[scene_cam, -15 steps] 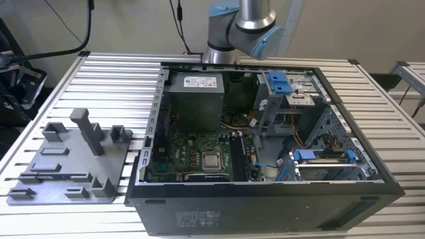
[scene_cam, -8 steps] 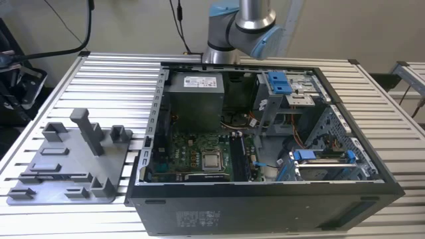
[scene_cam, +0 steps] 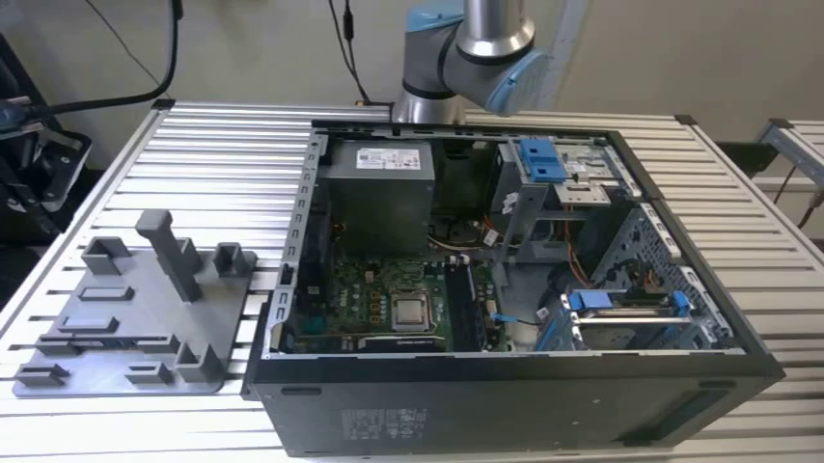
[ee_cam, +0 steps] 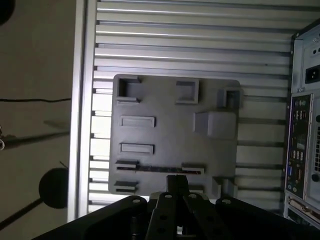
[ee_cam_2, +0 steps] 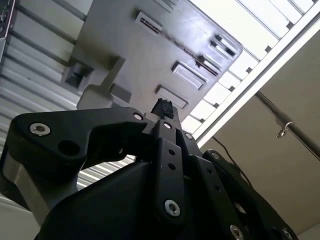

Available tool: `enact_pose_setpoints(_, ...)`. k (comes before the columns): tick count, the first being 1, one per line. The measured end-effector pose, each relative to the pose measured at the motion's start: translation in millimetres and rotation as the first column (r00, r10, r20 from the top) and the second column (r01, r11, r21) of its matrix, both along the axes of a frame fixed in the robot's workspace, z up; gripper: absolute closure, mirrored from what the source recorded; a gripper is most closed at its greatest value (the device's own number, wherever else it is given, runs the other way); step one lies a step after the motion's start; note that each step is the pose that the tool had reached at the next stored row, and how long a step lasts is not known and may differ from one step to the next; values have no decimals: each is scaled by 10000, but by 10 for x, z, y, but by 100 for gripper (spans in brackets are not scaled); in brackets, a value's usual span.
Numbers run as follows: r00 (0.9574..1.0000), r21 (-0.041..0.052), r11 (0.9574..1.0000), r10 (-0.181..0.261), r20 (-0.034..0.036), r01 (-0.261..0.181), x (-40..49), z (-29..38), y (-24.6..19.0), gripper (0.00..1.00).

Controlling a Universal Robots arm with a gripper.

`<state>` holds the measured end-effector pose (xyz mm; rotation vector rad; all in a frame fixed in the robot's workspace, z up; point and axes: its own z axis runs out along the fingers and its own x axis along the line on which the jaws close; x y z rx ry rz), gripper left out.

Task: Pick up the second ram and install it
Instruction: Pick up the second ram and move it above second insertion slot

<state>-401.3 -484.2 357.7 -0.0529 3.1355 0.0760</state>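
Note:
The second ram (ee_cam: 150, 169) is a thin dark stick lying in a long slot of the grey plastic tray (ee_cam: 165, 135). It also shows as a dark line on the tray (ee_cam_2: 125, 55) in the second wrist view, second ram (ee_cam_2: 175, 40), and near the tray's front in the exterior view, second ram (scene_cam: 114, 340). My gripper (ee_cam: 176, 181) hangs well above the tray, its black fingers pressed together with nothing between them. In the second wrist view the gripper (ee_cam_2: 162, 107) tips point down at the tray.
The open PC case (scene_cam: 515, 405) lies on the slatted metal table (scene_cam: 219, 145), to the exterior view's right of the tray (scene_cam: 129, 280). Its motherboard (scene_cam: 386, 299) is exposed. Upright posts (scene_cam: 168, 251) rise from the tray. The arm (scene_cam: 470, 58) stands behind the case.

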Motion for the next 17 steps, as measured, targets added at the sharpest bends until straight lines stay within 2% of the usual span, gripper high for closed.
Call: enact_pose_setpoints(17,9983,0,9983,578,0,-578,0,0,0,89)
